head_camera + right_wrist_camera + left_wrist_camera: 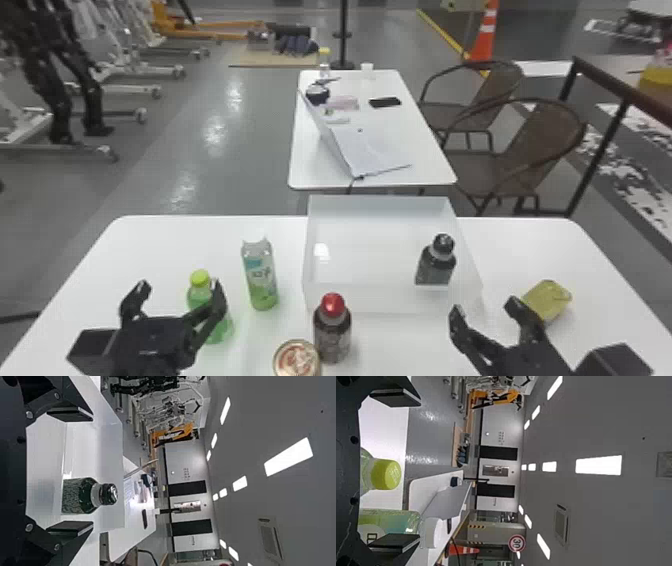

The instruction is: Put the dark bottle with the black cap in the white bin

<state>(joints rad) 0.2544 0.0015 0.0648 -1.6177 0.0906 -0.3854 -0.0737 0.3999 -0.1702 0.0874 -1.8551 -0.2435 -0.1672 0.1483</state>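
task looks to be at its end step: the dark bottle (436, 262) with the black cap is standing upright inside the white bin (382, 212), over toward the bin's right side. right hand (485, 310) is hanging wide, nothing between its fingers, by the bin's near right corner; i can't tell if it is touching the wall. i'm reading this as placed and let go, so next move is calling for no new grasp, just backing the right hand away with fingers spread and parking it. watch out for the near wall: a low or sideways exit is risking a snag that could shift the bin or tip the bottle. yellow item (547, 300) is lying on the table (150, 245) just past the right hand's outer finger, so swinging right is asking for a bump. red-capped bottle (332, 327) is standing in front of the bin, with a can (296, 359) right beside it; both are crowding a sweep toward the middle. left hand (180, 288) is idling wide and empty on the left, near the green bottle (200, 296) with the lime cap. green-labelled bottle (261, 282) is standing between that one and the bin.
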